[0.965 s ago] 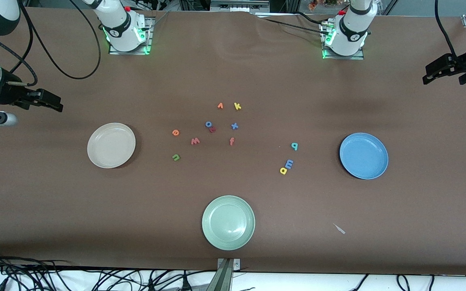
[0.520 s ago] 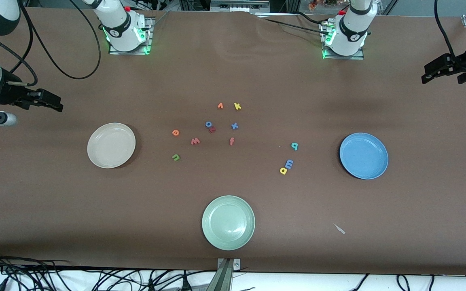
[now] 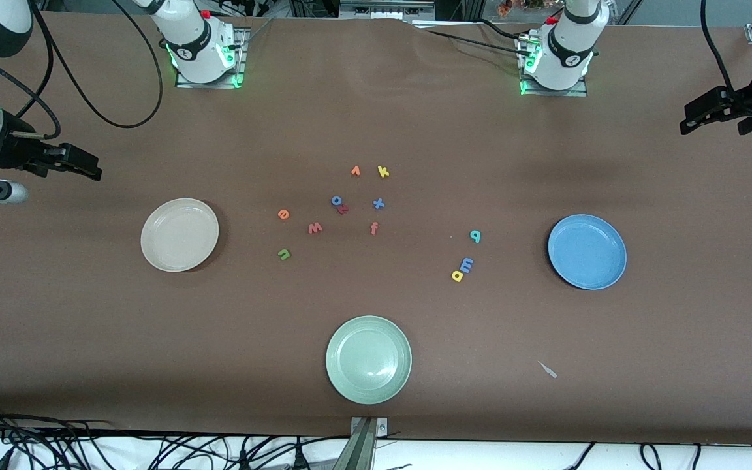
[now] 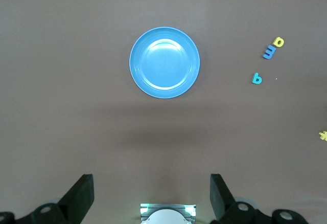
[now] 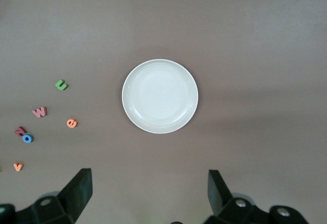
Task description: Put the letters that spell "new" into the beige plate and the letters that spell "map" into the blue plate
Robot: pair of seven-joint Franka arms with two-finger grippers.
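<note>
Letters n (image 3: 284,254), e (image 3: 283,214), w (image 3: 314,228) loose on table | beige plate (image 3: 179,234) bare | left gripper (image 4: 151,196), right gripper (image 5: 148,193) both spread wide, aloft

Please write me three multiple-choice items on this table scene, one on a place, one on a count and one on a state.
1. Which letter touches the blue m?
A. yellow a
B. teal p
C. orange e

2. How many plates are on the table?
A. two
B. three
C. four

3. What does the beige plate hold?
A. the green n
B. the pinkish w
C. nothing

Answers:
1 A: the yellow a sits against the m, while the teal p lies apart.
2 B: beige, blue plate and green plate.
3 C: its inside is bare; the green n lies on the table.
</note>
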